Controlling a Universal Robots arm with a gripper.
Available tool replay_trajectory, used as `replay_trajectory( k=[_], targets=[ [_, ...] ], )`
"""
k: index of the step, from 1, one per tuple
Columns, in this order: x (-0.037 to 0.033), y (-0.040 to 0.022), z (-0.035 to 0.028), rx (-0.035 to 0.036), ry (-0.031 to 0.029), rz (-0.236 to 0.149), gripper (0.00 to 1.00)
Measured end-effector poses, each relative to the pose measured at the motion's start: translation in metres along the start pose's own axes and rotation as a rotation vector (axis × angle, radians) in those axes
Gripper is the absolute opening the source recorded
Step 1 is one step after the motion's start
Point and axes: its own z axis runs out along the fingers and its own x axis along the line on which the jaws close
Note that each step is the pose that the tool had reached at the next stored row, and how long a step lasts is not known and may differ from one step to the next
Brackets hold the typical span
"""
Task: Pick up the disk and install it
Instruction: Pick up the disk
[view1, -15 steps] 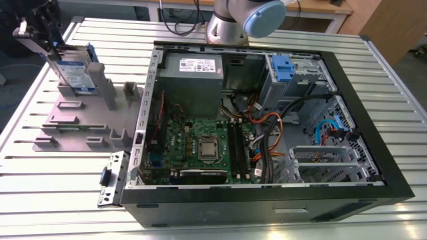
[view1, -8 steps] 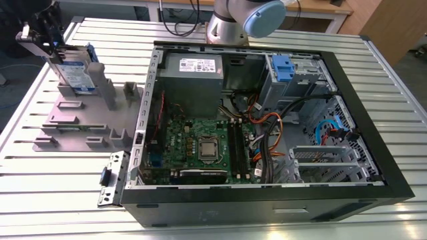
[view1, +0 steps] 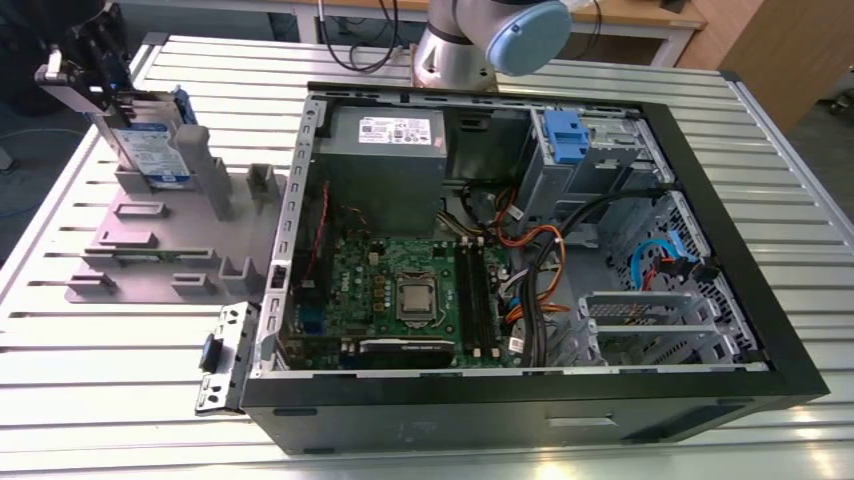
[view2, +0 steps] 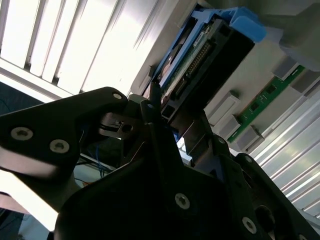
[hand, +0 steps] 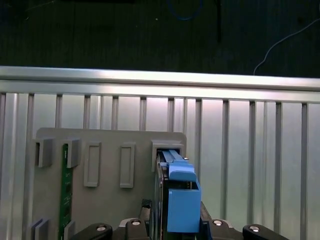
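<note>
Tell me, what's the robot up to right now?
Claw at top of disk. Disk upright in grey stand, not installed. Stand post close beside it.

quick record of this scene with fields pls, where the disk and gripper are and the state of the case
disk: upright between the posts of the grey stand, on the exterior view's left
gripper: at the disk's upper end
computer case: open, on the slatted table, motherboard exposed
blue bracket: inside the case
install: not yet done
</note>
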Motion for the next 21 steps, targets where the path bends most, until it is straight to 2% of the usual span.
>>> replay_trajectory(
  k=[3,8,21],
  targets=[
    [0.0,0.0005,0.0,0.0013,0.0,0.0,0.45],
    [-0.0001,0.006,0.0008,0.0023,0.0,0.0,0.45],
    [0.0002,0.0061,0.007,0.002,0.0002,0.0,0.45]
  ],
)
